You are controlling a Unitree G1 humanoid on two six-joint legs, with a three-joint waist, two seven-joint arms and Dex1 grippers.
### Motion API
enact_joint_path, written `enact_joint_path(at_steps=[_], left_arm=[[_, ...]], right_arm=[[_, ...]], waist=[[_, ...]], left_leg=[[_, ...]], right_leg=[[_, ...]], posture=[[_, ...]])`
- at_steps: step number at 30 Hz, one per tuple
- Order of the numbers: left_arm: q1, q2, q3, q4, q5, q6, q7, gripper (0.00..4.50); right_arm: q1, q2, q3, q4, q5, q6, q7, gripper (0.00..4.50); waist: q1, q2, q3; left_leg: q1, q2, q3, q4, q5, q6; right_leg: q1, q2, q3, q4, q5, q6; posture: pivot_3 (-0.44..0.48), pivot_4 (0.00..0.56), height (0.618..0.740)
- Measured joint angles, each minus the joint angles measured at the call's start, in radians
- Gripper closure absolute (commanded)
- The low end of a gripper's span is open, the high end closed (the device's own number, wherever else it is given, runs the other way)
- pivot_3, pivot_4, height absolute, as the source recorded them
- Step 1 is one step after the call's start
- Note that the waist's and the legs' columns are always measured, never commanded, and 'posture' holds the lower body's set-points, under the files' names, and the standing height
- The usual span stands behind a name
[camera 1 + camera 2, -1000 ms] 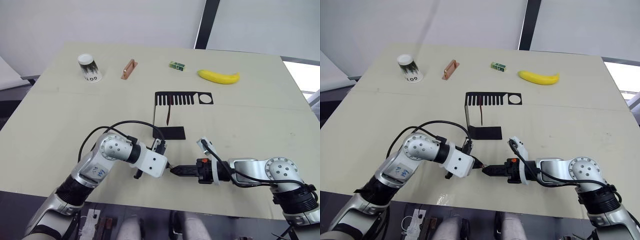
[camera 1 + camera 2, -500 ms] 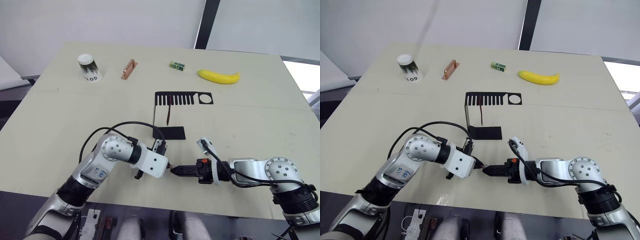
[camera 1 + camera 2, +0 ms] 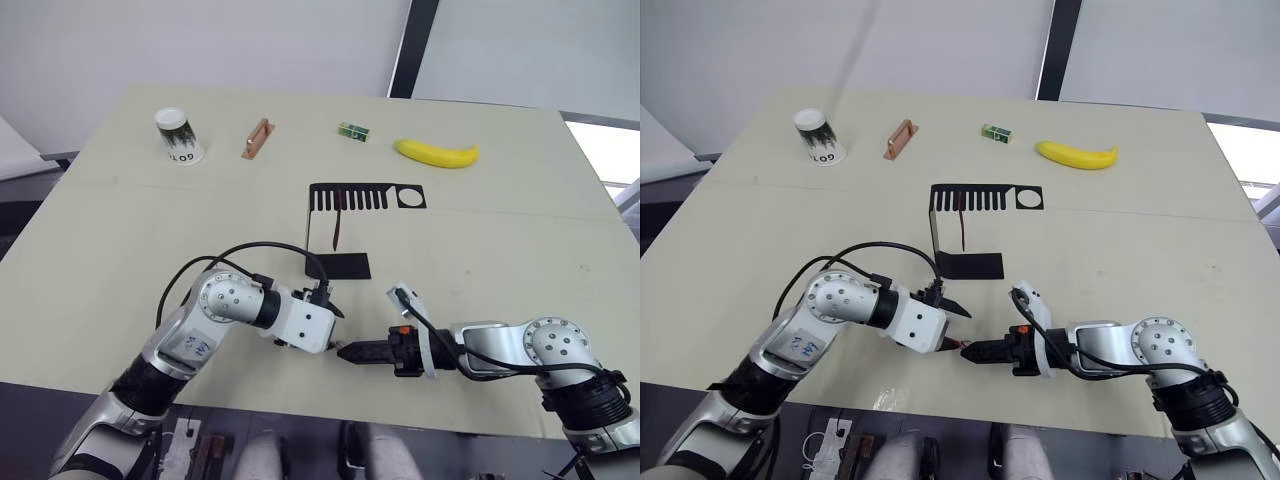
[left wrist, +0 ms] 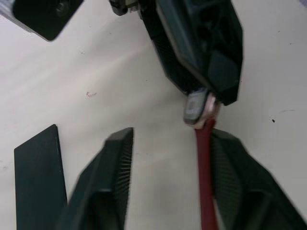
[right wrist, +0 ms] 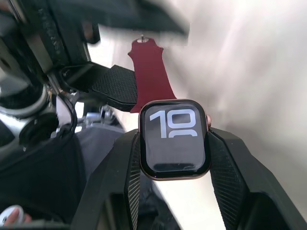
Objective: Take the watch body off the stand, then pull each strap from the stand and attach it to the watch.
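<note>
My right gripper (image 5: 175, 158) is shut on the watch body (image 5: 175, 139), whose black screen shows light digits. One dark-red strap (image 5: 148, 76) sticks out from the watch's far end. My left gripper (image 4: 168, 158) stands open around that strap (image 4: 204, 163), which runs close along one finger; I cannot tell if it touches. Both grippers meet near the table's front edge, left gripper (image 3: 333, 322) facing right gripper (image 3: 347, 352). Behind them stands the black stand (image 3: 365, 196), with a second strap (image 3: 338, 225) hanging from a slot in its top plate.
Along the far side of the table lie a paper cup (image 3: 178, 135), a copper-coloured bar (image 3: 258, 138), a small green block (image 3: 353, 130) and a banana (image 3: 437, 152). The stand's flat base (image 3: 340, 266) lies just beyond the grippers.
My left gripper has opened and let go of the strap. The right gripper with the watch has shifted slightly toward the front edge.
</note>
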Motion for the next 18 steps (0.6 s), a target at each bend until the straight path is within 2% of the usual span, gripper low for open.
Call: enact_joint_path(at_steps=[1,2,5,8,10,13,15,18], left_arm=[[0.009,0.039,0.027,-0.003,-0.018,-0.016,-0.010,0.09],[0.026,0.085,0.063,0.001,-0.033,-0.034,-0.022,0.00],[0.113,0.200,0.165,0.039,-0.115,-0.103,-0.070,0.00],[0.173,0.228,0.263,0.093,-0.227,-0.141,-0.098,0.00],[0.210,0.227,0.333,0.111,-0.321,-0.147,-0.110,0.00],[0.255,0.221,0.421,0.127,-0.439,-0.113,-0.111,0.00],[0.263,0.212,0.448,0.124,-0.488,-0.086,-0.100,0.00],[0.276,0.211,0.456,0.110,-0.528,-0.059,-0.098,0.00]], right_arm=[[0.004,-0.001,0.002,-0.006,-0.006,0.006,0.009,2.97],[0.012,-0.006,0.002,-0.011,-0.018,0.012,0.023,2.97],[0.026,-0.031,-0.006,-0.072,-0.155,0.008,0.127,2.97],[0.038,-0.063,-0.025,-0.196,-0.381,-0.095,0.314,2.97],[0.068,-0.118,-0.010,-0.290,-0.595,-0.250,0.482,2.97],[0.150,-0.171,0.049,-0.366,-1.002,-0.629,0.718,2.97],[0.188,-0.170,0.080,-0.365,-1.204,-0.856,0.820,2.97],[0.197,-0.158,0.094,-0.327,-1.443,-1.141,0.897,2.97]], waist=[[-0.001,0.000,0.000],[-0.001,0.001,0.000],[0.001,0.003,0.002],[0.003,0.003,0.002],[0.007,0.003,0.002],[0.006,0.003,0.002],[0.005,0.003,0.002],[0.002,0.003,0.002]], left_leg=[[0.001,0.000,0.000,0.000,0.000,0.000],[0.001,0.000,0.000,0.000,0.000,0.000],[0.001,-0.001,0.000,0.000,-0.001,0.002],[0.000,0.000,-0.001,0.000,-0.003,0.006],[-0.001,-0.001,-0.002,0.000,-0.004,0.006],[-0.002,-0.002,-0.002,0.000,-0.004,0.005],[-0.001,-0.002,-0.001,0.001,-0.002,0.001],[0.000,-0.002,0.001,0.002,-0.001,0.000]], right_leg=[[0.000,0.000,0.000,0.000,0.000,0.000],[0.000,0.000,0.000,0.000,0.000,0.000],[0.000,-0.001,0.000,-0.001,0.000,0.000],[-0.001,-0.001,0.000,-0.001,0.000,0.000],[0.000,-0.001,-0.002,-0.002,0.000,0.000],[0.000,-0.001,-0.002,-0.003,-0.001,0.002],[0.000,-0.001,-0.002,-0.002,-0.001,0.003],[0.000,-0.001,0.000,-0.001,-0.001,0.003]], posture=[[0.000,0.150,0.740],[0.000,0.150,0.740],[0.000,0.150,0.740],[0.000,0.150,0.740],[0.000,0.150,0.740],[0.000,0.150,0.740],[0.000,0.150,0.740],[0.000,0.150,0.740]])
